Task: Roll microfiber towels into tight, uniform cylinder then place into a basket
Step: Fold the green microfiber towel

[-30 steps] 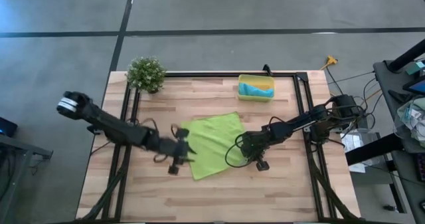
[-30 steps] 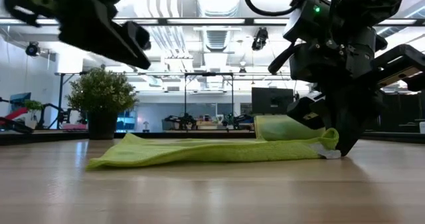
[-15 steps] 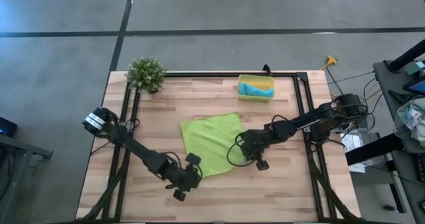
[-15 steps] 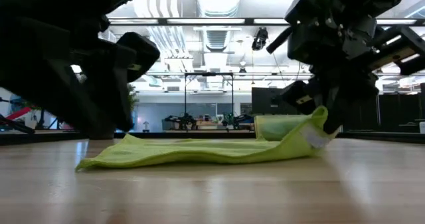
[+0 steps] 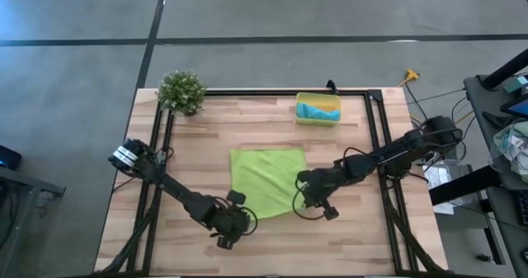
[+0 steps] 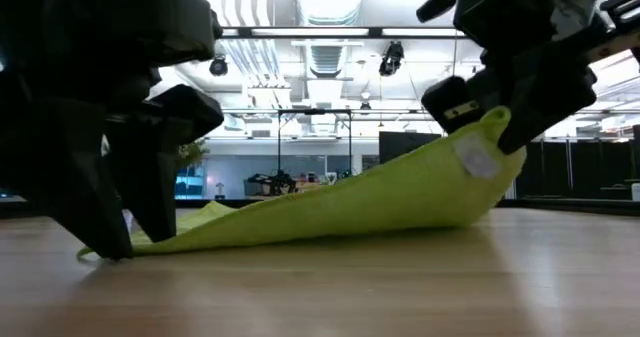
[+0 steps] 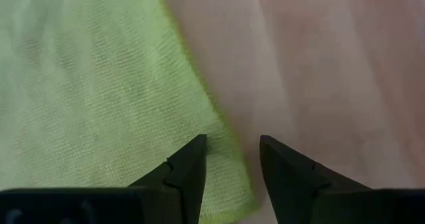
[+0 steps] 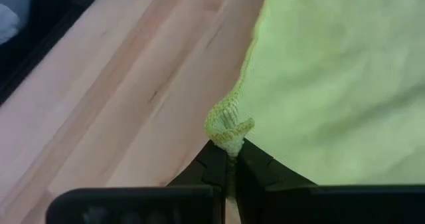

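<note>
Over on the wooden counter (image 5: 346, 245), the lime-green microfiber towel (image 5: 266, 181) lies spread out roughly in the middle, mostly flat except for one corner. The right end effector (image 5: 306, 197) is clamped shut on that corner, the one nearest the right arm at the towel's near edge, and the right wrist view shows a little bunched loop of hem (image 8: 228, 125) pinched right between its closed fingers. From the low view that corner, with the small white tag (image 6: 477, 158) on it, is lifted clear off the wood, so the towel slopes down from there to where it rests flat. The left end effector (image 5: 234, 220) is down at the opposite near corner, fingers parted with nothing between them; in the left wrist view the towel's corner sits just beyond the two fingertips (image 7: 190, 159), with its edge running up through the gap and bare wood on the other side. Can't really tell whether those fingertips are touching the fabric or only the counter. The yellow basket (image 5: 318, 98) is at the far edge of the counter, well apart from the green towel, and the turquoise-blue towel (image 5: 318, 110) is already inside it. A small potted plant (image 5: 181, 91) sits at the far left corner.
</note>
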`<move>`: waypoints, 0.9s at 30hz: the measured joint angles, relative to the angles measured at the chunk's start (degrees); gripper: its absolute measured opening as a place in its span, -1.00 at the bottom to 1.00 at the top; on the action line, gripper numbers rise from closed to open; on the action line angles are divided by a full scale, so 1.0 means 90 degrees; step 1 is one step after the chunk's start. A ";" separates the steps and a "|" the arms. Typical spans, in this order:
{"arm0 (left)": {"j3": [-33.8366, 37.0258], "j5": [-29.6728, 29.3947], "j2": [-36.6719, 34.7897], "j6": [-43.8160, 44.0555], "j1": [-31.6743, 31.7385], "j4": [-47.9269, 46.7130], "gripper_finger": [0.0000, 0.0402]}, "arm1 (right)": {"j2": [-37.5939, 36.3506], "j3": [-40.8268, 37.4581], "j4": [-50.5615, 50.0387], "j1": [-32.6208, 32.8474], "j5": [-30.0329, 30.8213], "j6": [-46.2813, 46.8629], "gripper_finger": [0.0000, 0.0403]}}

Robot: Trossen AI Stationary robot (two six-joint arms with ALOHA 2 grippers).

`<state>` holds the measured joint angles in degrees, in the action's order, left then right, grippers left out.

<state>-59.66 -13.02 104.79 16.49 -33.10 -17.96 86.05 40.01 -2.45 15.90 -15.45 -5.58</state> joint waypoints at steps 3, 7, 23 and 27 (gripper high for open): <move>-0.0030 0.0094 0.0075 0.0168 0.0000 0.0066 -0.37 | -0.0105 0.0000 -0.0033 0.0116 0.0438 0.0075 -0.96; -0.0020 0.0122 0.0062 0.0387 0.0000 0.0093 -0.37 | -0.0317 0.0000 -0.0010 0.0165 0.1129 0.0271 -0.96; -0.0012 0.0166 0.0053 0.0668 -0.0002 0.0103 -0.38 | -0.0637 0.0005 0.0044 0.0333 0.1644 0.0502 -0.96; -0.0015 0.0059 0.0043 0.1080 0.0000 -0.0063 -0.47 | -0.0637 0.0005 0.0049 0.0332 0.1736 0.0522 -0.96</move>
<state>-59.79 -12.48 105.18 26.21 -33.10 -18.52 80.31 40.05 -2.01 18.90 0.18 -0.89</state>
